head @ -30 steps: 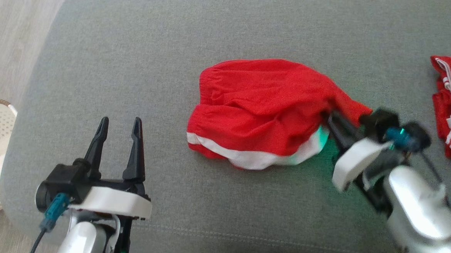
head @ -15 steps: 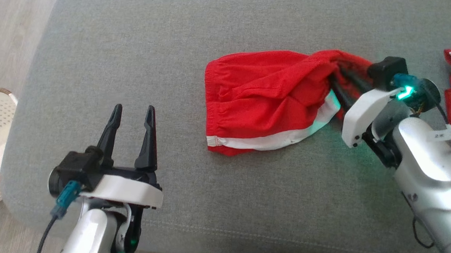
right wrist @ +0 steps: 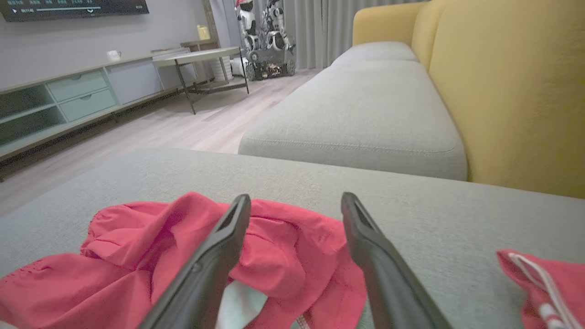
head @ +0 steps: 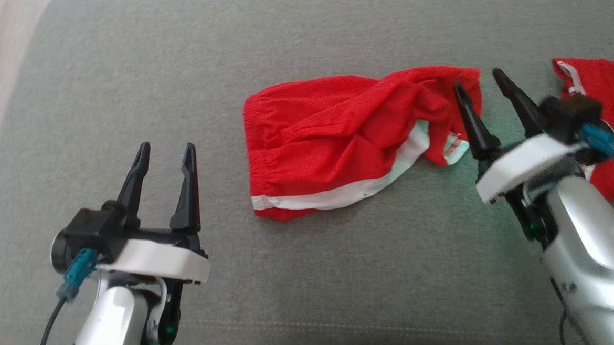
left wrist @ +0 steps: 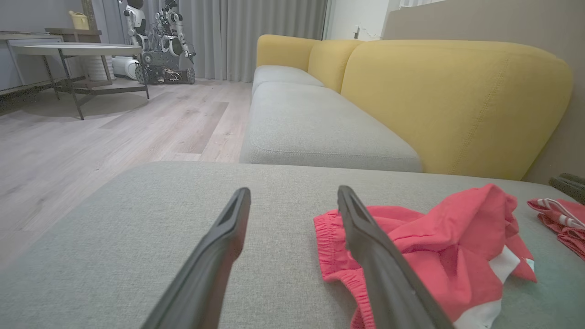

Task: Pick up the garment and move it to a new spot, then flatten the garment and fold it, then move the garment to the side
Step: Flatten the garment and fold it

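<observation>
- The red garment [head: 331, 139] lay crumpled near the middle of the grey cushion [head: 175, 69], with its white-striped hem on the near side.
- The right pincer [head: 477, 78] stood spread wide at the garment's right end, gripping nothing.
- The left pincer [head: 167, 146] hovered spread and empty, well to the garment's left.
- A second red garment [head: 608, 99] lay at the far right.

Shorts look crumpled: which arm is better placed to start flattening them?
Probably the right. The right gripper is open right at the bunched end of the shorts, while the left gripper hangs open over bare cushion, well apart from them.
</observation>
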You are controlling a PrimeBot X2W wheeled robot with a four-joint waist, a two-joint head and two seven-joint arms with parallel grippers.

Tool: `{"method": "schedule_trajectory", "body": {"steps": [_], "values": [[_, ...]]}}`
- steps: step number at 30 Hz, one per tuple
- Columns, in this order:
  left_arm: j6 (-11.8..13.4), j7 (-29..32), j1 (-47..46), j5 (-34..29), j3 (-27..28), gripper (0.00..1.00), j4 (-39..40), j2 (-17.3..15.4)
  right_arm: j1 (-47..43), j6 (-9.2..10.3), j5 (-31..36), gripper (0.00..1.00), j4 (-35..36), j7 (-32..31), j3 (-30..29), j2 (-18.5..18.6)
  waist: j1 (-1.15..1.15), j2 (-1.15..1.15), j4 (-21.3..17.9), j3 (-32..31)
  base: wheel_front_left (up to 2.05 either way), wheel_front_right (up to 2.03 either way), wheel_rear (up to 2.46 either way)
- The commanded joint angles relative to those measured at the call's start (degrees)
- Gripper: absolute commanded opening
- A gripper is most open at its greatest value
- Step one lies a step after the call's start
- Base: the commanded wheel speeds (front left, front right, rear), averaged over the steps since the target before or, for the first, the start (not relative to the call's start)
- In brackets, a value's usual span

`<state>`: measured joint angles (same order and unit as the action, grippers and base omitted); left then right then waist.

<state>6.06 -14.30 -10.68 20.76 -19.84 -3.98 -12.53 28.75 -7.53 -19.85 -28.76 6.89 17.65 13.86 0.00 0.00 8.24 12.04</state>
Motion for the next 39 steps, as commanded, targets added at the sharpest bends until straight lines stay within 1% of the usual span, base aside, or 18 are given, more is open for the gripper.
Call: {"method": "schedule_trajectory", "body": {"steps": [1,5,8,10,11,19,28,39], "values": [[0.2,-0.7,-0.6,-0.4,2.6,1.0,1.9,-1.5,-2.2,0.04,1.3,1.0,4.7,0.6,-1.2,-0.6,0.0,0.0,-1.5,-1.0,0.0,0.0,0.0],[0.6,-0.7,0.4,-0.6,3.3,1.0,2.5,-2.1,-8.1,0.04,4.4,1.0,12.7,-0.3,-5.9,-1.4,0.0,0.0,-3.0,-2.0,0.0,0.0,0.0],[1.0,-0.7,1.4,-0.7,3.5,1.0,3.0,-2.5,-12.6,0.04,6.6,1.0,18.6,-2.3,-8.6,-2.7,0.0,0.0,-3.9,-2.8,0.0,0.0,0.0],[1.3,-0.7,2.0,-0.8,3.7,1.0,3.4,-2.8,-15.5,0.04,7.9,1.0,22.3,-3.7,-9.6,-3.6,0.0,0.0,-4.4,-3.2,0.0,0.0,0.0],[1.3,-0.7,2.0,-0.8,3.7,1.0,3.4,-2.8,-15.5,0.04,7.9,1.0,22.3,-3.7,-9.6,-3.6,0.0,0.0,-4.4,-3.2,0.0,0.0,0.0],[2.6,0.4,5.4,-0.9,3.7,1.0,4.9,-3.9,-25.4,0.04,10.8,1.0,33.0,-8.8,-12.0,-6.7,0.0,0.0,-6.0,-5.6,0.0,0.0,0.0],[3.2,1.4,6.5,-0.8,3.3,1.0,6.0,-4.4,-27.5,0.04,11.5,1.0,35.9,-10.4,-12.8,-7.7,0.0,0.0,-6.2,-6.0,0.0,0.0,0.0],[3.4,1.6,6.0,-0.6,3.1,1.0,6.4,-4.8,-27.1,0.04,11.1,1.0,36.0,-10.7,-13.3,-7.9,0.0,0.0,-5.9,-5.3,0.0,0.0,0.0]]}}
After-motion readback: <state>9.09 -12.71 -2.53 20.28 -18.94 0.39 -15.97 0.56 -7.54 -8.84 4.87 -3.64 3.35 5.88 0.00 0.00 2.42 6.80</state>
